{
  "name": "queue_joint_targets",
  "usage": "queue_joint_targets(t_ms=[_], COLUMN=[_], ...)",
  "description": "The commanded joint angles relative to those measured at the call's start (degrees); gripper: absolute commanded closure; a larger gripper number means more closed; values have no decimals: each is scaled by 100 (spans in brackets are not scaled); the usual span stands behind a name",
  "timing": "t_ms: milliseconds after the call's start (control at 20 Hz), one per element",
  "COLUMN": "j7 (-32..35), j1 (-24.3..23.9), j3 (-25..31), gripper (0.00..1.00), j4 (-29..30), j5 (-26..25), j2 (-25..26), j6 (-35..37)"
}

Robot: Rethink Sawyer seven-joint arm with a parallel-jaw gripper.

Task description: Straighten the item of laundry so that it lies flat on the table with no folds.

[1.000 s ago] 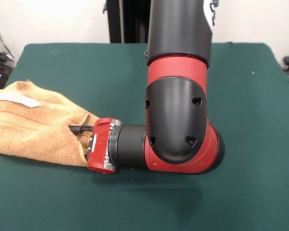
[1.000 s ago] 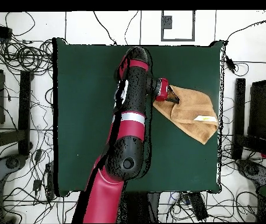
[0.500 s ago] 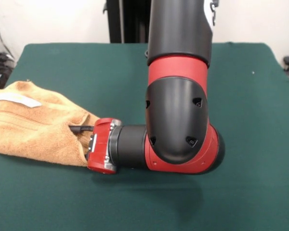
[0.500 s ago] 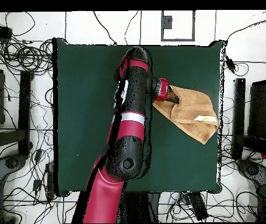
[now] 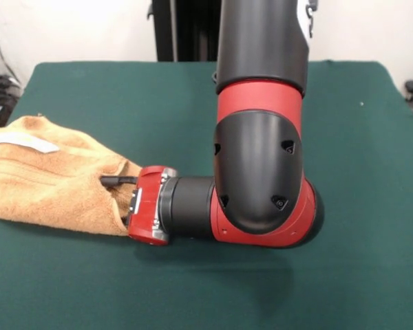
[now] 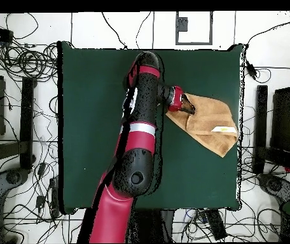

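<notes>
The orange-tan towel [image 5: 48,185] lies folded and bunched at the left edge of the green table [image 5: 124,96], with its white tag [image 5: 24,142] on top. It narrows to a point at my gripper [image 5: 111,188], which lies level with the table and is open around that right-hand corner. One black finger [image 5: 117,181] shows on top of the cloth; the other is hidden under it. In the overhead view the towel [image 6: 211,124] is near the table's right edge and the gripper [image 6: 189,107] is at its left tip.
My thick red and black arm [image 5: 258,172] comes down over the table's middle and hides part of it. The towel's outer side reaches the table's edge [image 6: 240,127]. Cables and stands [image 6: 20,114] lie on the floor around the table.
The arm and gripper have shifted slightly to the right in the front view. The towel's shape looks almost unchanged.
</notes>
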Motion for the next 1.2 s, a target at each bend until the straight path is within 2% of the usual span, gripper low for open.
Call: queue_joint_targets(t_ms=[50, 650, 1200], j7=[-1038, -880, -526], j1=[438, 465, -110], j3=[413, 641, 297], gripper=[0, 0, 0], j4=[700, 762, 128], j5=[421, 512, 707], j2=[661, 644, 1050], j6=[619, 456, 394])
